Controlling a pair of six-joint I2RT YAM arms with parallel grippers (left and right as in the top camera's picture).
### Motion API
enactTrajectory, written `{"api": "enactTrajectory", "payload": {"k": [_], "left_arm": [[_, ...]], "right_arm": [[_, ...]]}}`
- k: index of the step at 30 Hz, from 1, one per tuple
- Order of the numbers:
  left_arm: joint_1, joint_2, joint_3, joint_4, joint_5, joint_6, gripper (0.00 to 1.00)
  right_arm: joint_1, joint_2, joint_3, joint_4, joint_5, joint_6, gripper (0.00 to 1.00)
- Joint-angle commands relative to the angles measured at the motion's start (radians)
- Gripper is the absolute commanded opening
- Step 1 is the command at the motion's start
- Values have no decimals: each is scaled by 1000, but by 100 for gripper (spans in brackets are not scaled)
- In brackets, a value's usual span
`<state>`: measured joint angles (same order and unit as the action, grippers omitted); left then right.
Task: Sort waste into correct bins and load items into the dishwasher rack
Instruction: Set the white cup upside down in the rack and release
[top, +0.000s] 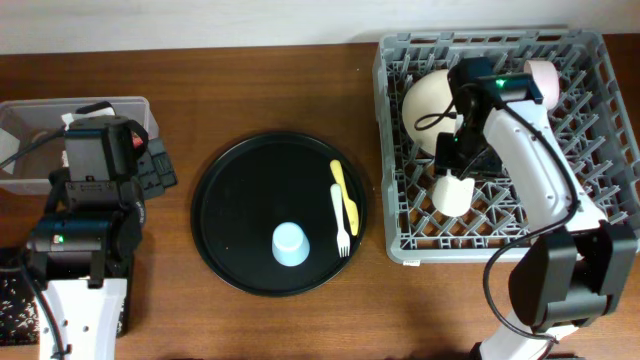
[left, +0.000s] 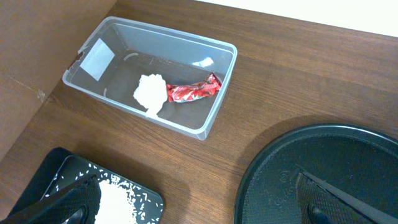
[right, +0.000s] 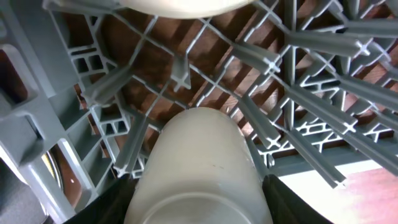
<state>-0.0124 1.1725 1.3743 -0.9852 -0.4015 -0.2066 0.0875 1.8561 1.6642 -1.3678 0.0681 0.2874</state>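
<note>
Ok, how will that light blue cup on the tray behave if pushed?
The light blue cup looks small and smooth, so probably light and slippery. It seems to stand mouth down on the round black tray, so a push would likely slide it, not tip it.

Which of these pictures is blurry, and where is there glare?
Overhead: sharp, even light, faint sheen on the round black tray. Left wrist: clear tub crisp, its own fingers dark and blurred. Right wrist: white cup too close, soft; rack pegs look splayed.
</note>
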Motion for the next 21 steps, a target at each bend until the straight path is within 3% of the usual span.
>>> {"api": "enactTrajectory", "payload": {"k": [1, 9, 13, 14, 18, 21], "left_arm": [[4, -7, 3, -1, -14, -10, 99], [4, -7, 3, -1, -14, -10, 99], [4, -7, 3, -1, -14, -10, 99], [4, -7, 3, -1, -14, -10, 99], [4, -7, 3, -1, -14, -10, 99], [4, -7, 3, -1, -14, -10, 99]], "right_arm": [[-5, -4, -4, 27, 23, 0, 31], [-5, -4, -52, 65, 23, -3, 32], [-5, -4, -93, 84, 23, -3, 39], [-5, -4, -93, 84, 23, -3, 43], [-5, -4, -92, 82, 23, -3, 77], [-5, -10, -75, 60, 15, -27, 86]]}}
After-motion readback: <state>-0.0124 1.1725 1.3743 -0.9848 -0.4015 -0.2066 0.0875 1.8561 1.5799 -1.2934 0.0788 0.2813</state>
